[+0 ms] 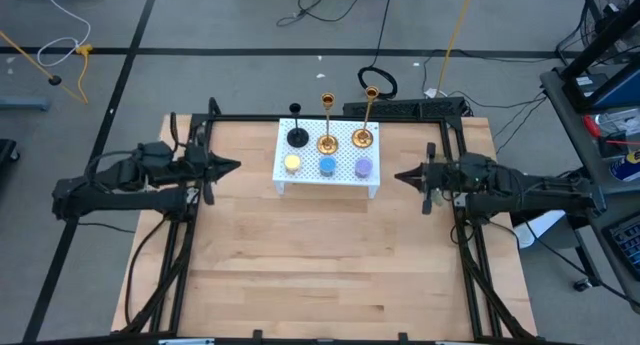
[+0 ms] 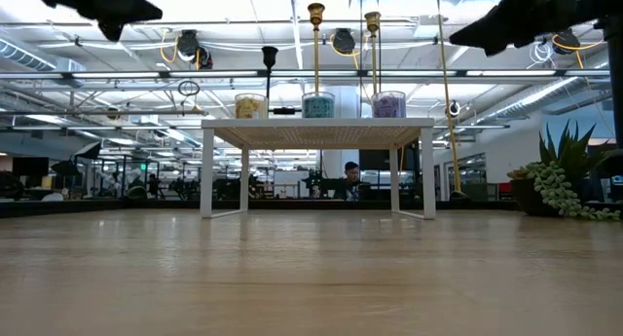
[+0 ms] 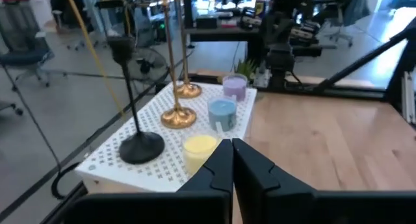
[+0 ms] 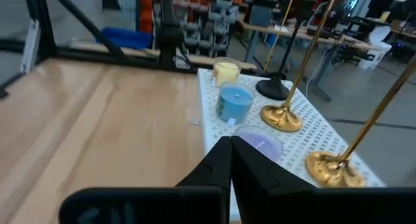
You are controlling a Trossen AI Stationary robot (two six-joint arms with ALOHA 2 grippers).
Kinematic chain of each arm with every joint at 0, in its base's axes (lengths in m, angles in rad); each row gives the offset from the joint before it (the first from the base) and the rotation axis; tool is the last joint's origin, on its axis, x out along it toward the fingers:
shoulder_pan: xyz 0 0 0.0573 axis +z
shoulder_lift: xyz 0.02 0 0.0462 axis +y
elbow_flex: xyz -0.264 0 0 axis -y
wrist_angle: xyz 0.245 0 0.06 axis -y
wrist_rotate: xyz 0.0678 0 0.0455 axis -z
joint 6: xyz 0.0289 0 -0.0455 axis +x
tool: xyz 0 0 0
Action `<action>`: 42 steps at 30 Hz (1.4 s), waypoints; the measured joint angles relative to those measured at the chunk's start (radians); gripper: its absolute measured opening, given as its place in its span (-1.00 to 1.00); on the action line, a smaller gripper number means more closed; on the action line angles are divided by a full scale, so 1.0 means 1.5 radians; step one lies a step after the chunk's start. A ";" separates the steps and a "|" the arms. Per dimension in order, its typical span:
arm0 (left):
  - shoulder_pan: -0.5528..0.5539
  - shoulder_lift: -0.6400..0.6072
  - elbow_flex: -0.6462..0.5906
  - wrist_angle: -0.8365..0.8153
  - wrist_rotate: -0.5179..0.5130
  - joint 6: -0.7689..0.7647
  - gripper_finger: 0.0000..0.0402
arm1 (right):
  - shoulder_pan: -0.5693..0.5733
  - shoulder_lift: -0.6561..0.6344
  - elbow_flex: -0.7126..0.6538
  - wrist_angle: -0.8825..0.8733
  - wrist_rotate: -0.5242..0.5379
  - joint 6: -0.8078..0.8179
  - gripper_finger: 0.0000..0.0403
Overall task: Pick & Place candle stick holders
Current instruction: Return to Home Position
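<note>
1. At the far middle of the wooden table point(image 1: 330, 265): a white perforated stand point(image 1: 308, 177), with all 6 task pieces on its top.
2. In the stand's far row, all upright: the black candle stick holder point(image 1: 297, 138) at the left end, the first brass candle stick holder point(image 1: 326, 143) in the middle, and the second brass candle stick holder point(image 1: 363, 138) toward the right end.
3. In the near row, 1 in front of each holder: the yellow candle point(image 1: 292, 164), the blue candle point(image 1: 327, 166) and the lavender candle point(image 1: 364, 167), set apart from one another.
4. To the left of the stand, near it but not touching: the left gripper point(image 1: 235, 166), raised above the table and pointing toward the stand, fingers point(image 3: 221, 162) pressed together at the tips.
5. To the right of the stand, likewise apart from it: the right gripper point(image 1: 400, 175), raised and pointing back at the stand, fingers point(image 4: 220, 160) also together.
6. From table height, at the right edge: a trailing green plant point(image 2: 560, 185); beyond the table, under the stand's top, a seated person point(image 2: 351, 170).
</note>
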 joint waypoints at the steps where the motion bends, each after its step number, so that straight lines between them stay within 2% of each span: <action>1: 0.000 -0.013 -0.019 0.013 0.002 0.004 -0.98 | 0.000 -0.014 -0.018 0.014 0.000 0.012 -0.99; 11: 0.000 -0.124 -0.214 0.220 0.030 0.009 -0.91 | 0.000 -0.121 -0.148 0.051 0.000 0.065 -1.00; 16: 0.000 -0.153 -0.304 0.313 0.037 0.011 -0.98 | 0.000 -0.169 -0.207 0.072 0.000 0.062 -0.99; 21: 0.000 -0.162 -0.391 0.421 0.036 0.008 -0.92 | 0.000 -0.218 -0.251 0.071 0.000 0.065 -1.00; 33: 0.000 -0.159 -0.395 0.416 0.037 -0.013 -0.98 | -0.001 -0.277 -0.285 0.079 -0.001 0.065 -1.00; 42: 0.000 -0.158 -0.395 0.384 0.037 -0.049 -0.84 | -0.001 -0.278 -0.308 0.110 -0.001 0.065 -0.99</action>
